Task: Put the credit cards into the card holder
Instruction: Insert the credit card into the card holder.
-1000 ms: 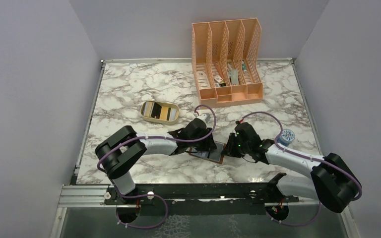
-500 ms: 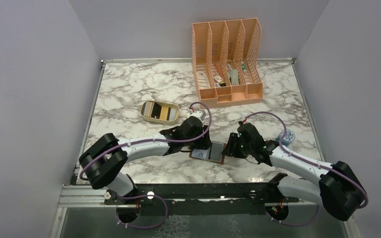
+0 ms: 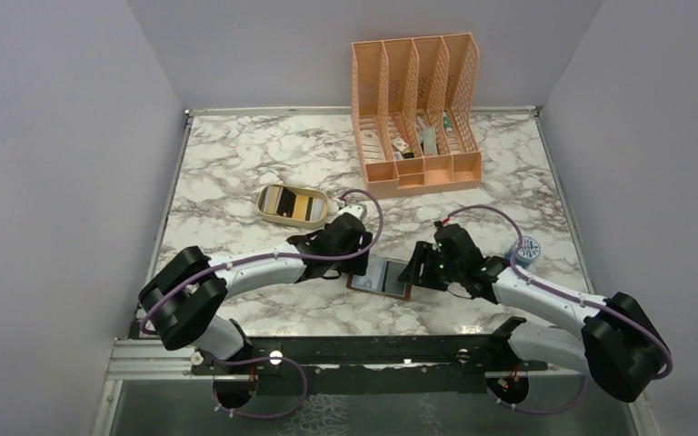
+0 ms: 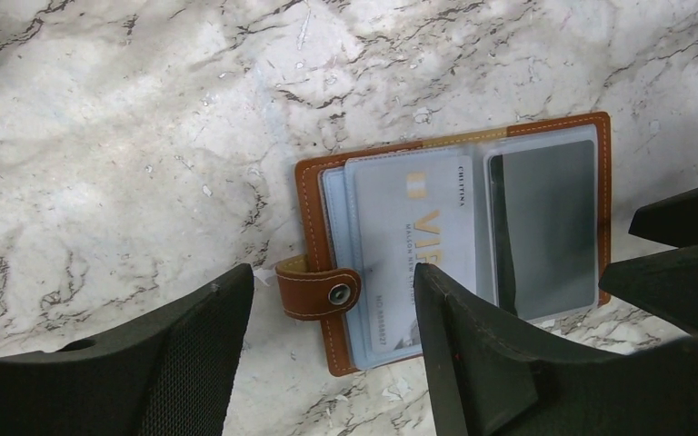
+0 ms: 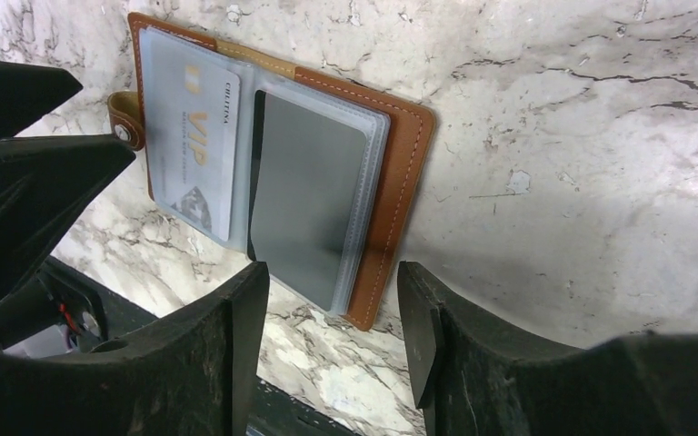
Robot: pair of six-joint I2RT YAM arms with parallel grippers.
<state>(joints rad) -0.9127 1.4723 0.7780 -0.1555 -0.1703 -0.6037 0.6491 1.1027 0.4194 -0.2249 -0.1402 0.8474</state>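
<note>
A: Where's the card holder?
B: Lower centre of the top view, lying open and flat on the tabletop, between the two pincers. Brown leather with pale stitching along the edge. The snap tab has a metal stud and sticks out on the left in the left wrist view.
A: Inside?
B: Clear glossy plastic sleeves, bluish tint. Pale VIP card on the left page; in or on the sleeve, can't tell. Dark card under the right sleeve. Both are thin flat rectangles with rounded corners.
A: Pincers?
B: Left pincer gapes wide and holds nothing, with its matte black fingers either side of the snap tab in its own camera. Contact with the leather: can't tell. Right pincer is also spread and empty, at the holder's right edge.
A: Other credit cards?
B: In the beige oval tray, up and left of the holder. Pale, dark and gold strips packed side by side.
A: Surface, room?
B: Tabletop is smooth white marble pattern with grey veining, metal-framed. Peach four-slot mesh file organiser sits upper centre-right, with small items in its slots. Small blue round item at mid-right. Plain pale lilac walls on three sides.
</note>
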